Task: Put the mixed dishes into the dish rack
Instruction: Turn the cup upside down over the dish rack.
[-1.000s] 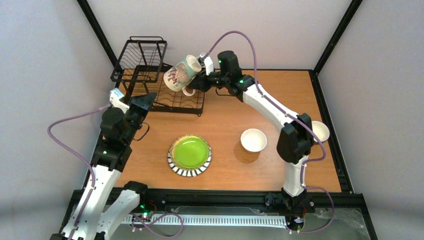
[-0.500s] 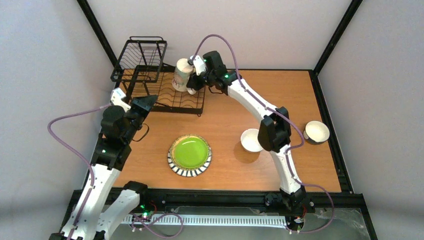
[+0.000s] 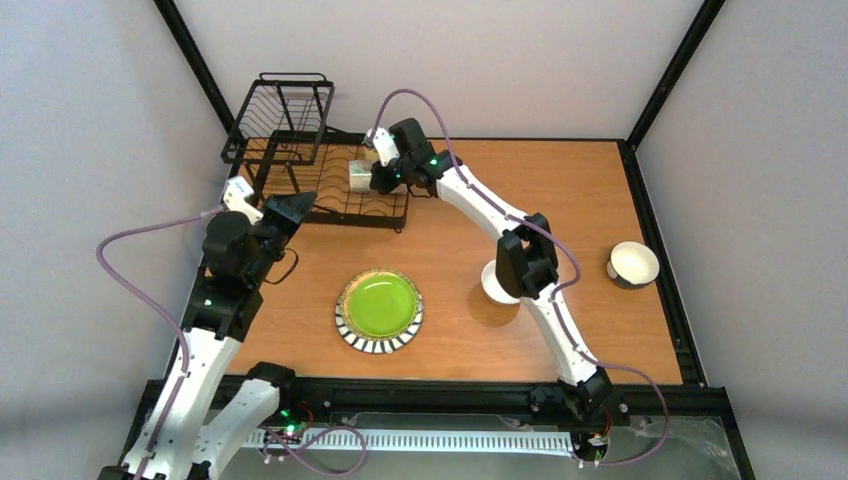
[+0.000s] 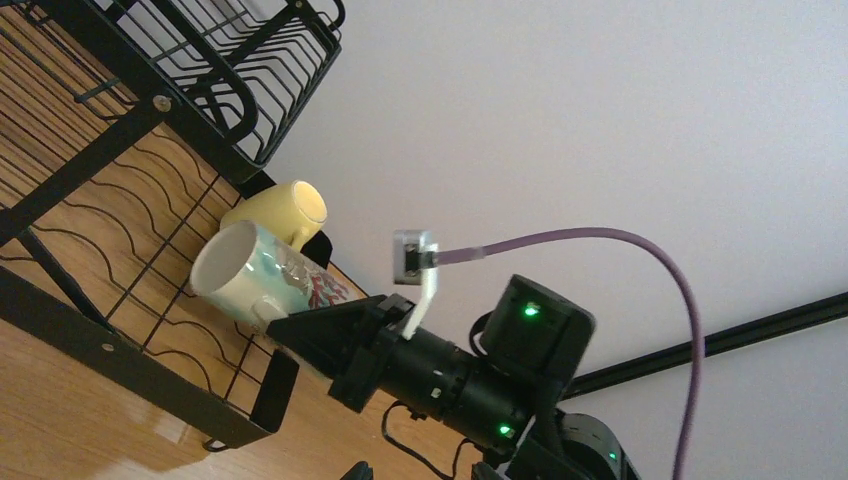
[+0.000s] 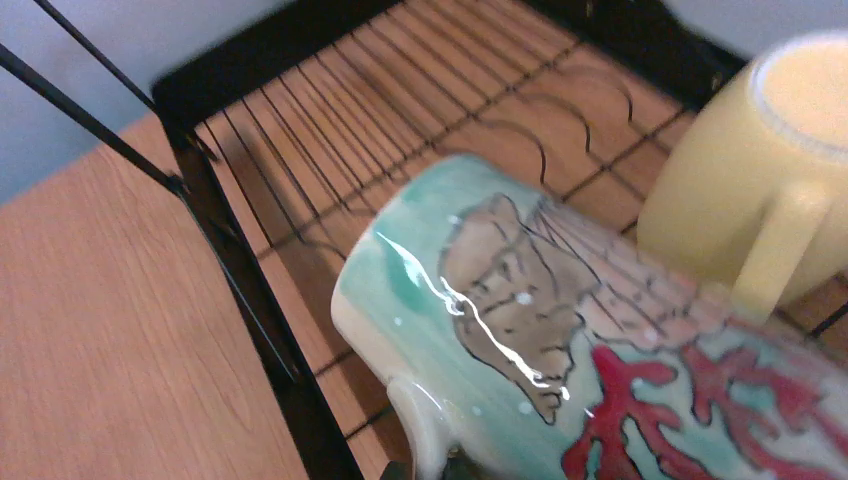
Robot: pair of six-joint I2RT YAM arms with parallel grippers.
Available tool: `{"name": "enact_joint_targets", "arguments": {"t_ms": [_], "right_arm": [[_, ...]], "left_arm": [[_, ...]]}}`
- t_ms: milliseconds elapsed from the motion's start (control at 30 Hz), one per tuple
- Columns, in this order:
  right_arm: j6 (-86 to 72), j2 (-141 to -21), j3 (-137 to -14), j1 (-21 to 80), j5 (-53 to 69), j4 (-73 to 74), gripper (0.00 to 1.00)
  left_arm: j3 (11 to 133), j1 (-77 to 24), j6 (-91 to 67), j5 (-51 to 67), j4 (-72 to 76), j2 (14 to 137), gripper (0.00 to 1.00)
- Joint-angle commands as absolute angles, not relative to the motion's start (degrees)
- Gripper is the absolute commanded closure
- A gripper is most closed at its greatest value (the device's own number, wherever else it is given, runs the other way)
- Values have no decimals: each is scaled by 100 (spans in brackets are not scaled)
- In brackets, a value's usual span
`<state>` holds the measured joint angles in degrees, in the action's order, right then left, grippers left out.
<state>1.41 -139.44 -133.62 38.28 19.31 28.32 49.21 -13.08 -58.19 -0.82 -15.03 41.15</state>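
My right gripper [image 3: 370,176] is shut on a teal-and-cream mug with a red coral pattern [image 5: 560,350]. It holds the mug tilted on its side, low over the flat base of the black wire dish rack [image 3: 300,150]. The mug sits right beside a cream-yellow mug [image 5: 760,170] standing in the rack. Both mugs show in the left wrist view, the teal one [image 4: 250,275] in front of the yellow one [image 4: 285,210]. My left gripper [image 3: 292,208] is open and empty by the rack's near left corner. The lime-green plate [image 3: 379,308] lies on the table.
A white bowl [image 3: 492,282] sits right of the plate, partly hidden by my right arm's elbow. A small cup [image 3: 633,263] stands near the table's right edge. The rack's raised basket tier [image 3: 285,105] is at its far left end.
My right arm has carried the mug left and down, from above the rack's right side to low over its base beside the yellow mug. The left arm has not moved.
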Motion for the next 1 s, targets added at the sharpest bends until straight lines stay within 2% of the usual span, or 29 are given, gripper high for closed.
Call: {"name": "enact_joint_targets", "arguments": {"t_ms": [0,333,567,967], "right_arm": [[255,-14117,-13830,3848,1925,2372,98],[184,-14336,-13824,3834,2110,2173,98],[-333,-14201,-13702,3767,2802,1802,98],[-2044,-13788,-12561,3532,4279,-337,98]], "left_arm": [[4839,-1339,-5651,-35,-1538,4151,46],[4606,-1342,-5699,-35,-1332,4272,46],[4564,-1338,-5695,-35,-1277,4329,46],[4481,-1342,-5674,-62,-1244,4298,46]]}}
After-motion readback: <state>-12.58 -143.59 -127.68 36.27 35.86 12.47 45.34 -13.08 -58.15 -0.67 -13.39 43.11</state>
